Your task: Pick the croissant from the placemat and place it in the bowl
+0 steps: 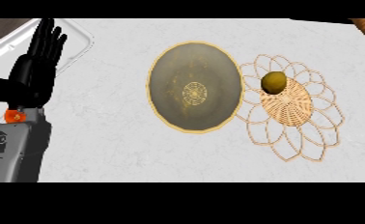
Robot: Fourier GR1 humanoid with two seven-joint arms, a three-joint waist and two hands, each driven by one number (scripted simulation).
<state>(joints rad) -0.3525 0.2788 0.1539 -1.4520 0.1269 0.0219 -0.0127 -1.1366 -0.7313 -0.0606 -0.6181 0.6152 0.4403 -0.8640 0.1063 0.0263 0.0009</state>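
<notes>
**Croissant waits on woven mat as the robot's left hand rests open**

A small olive-brown croissant (273, 82) sits on a wicker placemat (294, 108) at the right of a pale, lightly marbled counter (107, 136). It lies on the upper left part of the mat's tightly woven centre, on the side toward the bowl. Around that centre the mat spreads out in rings of open, petal-shaped loops.

Just left of the mat stands the bowl (178, 63), a wide, grey-olive dish with a thin gold rim. Its right rim meets the mat's outer loops. A round gold lattice medallion marks the bottom of the bowl; it is a pattern, not lettering. Nothing lies inside the bowl.

At the view's left edge, the robot's left hand (35, 68) rests well apart from both bowl and croissant. Its black fingers are straight, close together and pointing up, and it holds nothing. An orange fitting (13, 116) shows at the wrist, above the grey forearm (25, 150). A dark mark on the forearm's casing is cut off by the view's edge and cannot be read.

Behind the hand, the rounded corner of a clear tray (88, 38) lies on the counter. A brown shape (358, 23) at the upper right corner is too cropped to tell.
</notes>
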